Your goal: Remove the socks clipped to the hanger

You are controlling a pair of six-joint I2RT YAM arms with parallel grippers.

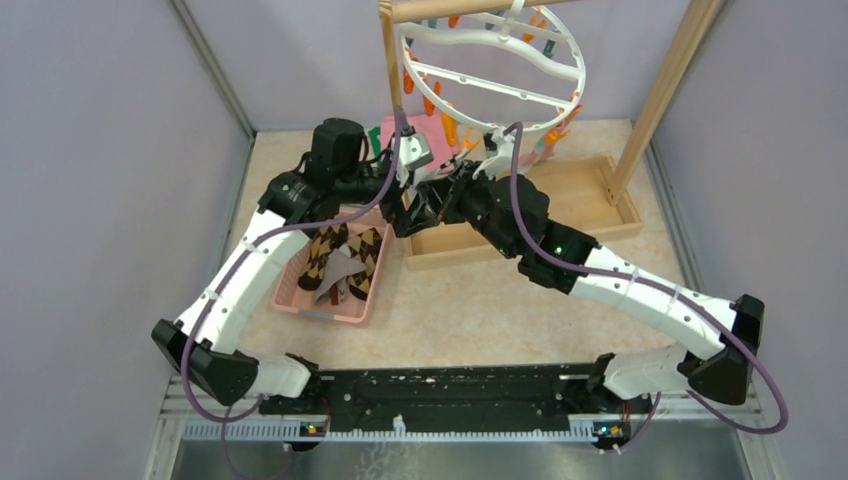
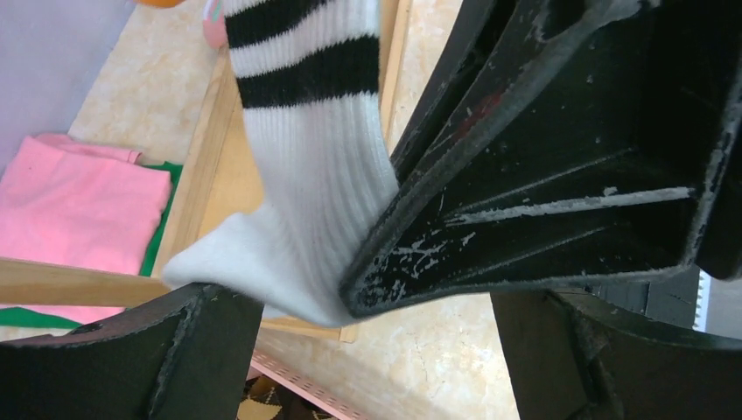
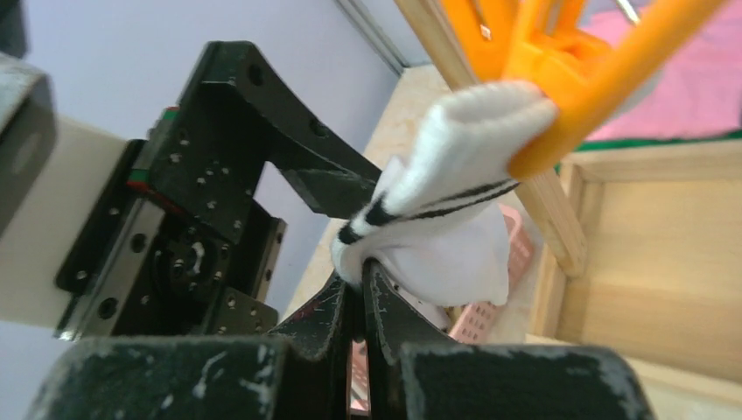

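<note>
Striped white sock (image 2: 306,175) clipped by its cuff in an orange clip (image 3: 560,114) under the hanger (image 1: 500,75), toe end hanging down. Right gripper (image 3: 363,293) pressed together, pinching the sock's lower part just below the black stripes. Left gripper (image 2: 363,350) spread wide, fingers either side of the hanging sock, not closed on it. Both arms reaching in below the hanger, over the wooden tray (image 1: 580,190). Argyle socks (image 1: 345,260) lying in the pink basket (image 1: 318,313), well apart from the hanger. Pink cloth (image 2: 79,201) beside the tray, green showing under it.
</note>
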